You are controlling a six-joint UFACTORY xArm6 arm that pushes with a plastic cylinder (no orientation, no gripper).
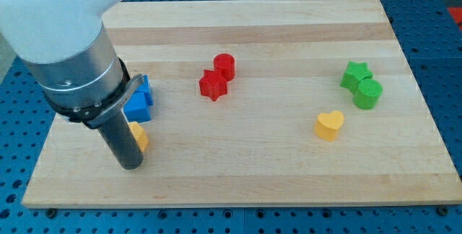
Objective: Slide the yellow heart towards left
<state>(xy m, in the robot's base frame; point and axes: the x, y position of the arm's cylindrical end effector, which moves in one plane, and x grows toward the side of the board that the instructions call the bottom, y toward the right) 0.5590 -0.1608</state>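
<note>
Wooden board (289,24): pale, rectangular, lying on a blue perforated table (447,82).

Arm (65,39): white and grey housing entering from the view's top left, ending in a dark rod. The arm carries no claw, so there is nothing to report as apart, together or clamped.

My tip (131,166): the rod's lower end, at the board's left side near the view's bottom edge. It stands well apart from the yellow heart, with most of the board between them.

Yellow heart (330,126): right of centre, in the lower half of the board, standing alone below and to the left of the green pair.

Green star (354,74) and green cylinder (368,94): near the right edge, touching or just beside each other, the cylinder lower.

Red cylinder (224,65) and red star (214,85): around the board's centre, close together, the star lower and to the left.

Blue block (140,101): left side, partly hidden by the arm; shape cannot be made out.

Orange-yellow block (140,136): just beside the rod on its right, partly hidden; shape cannot be made out.
</note>
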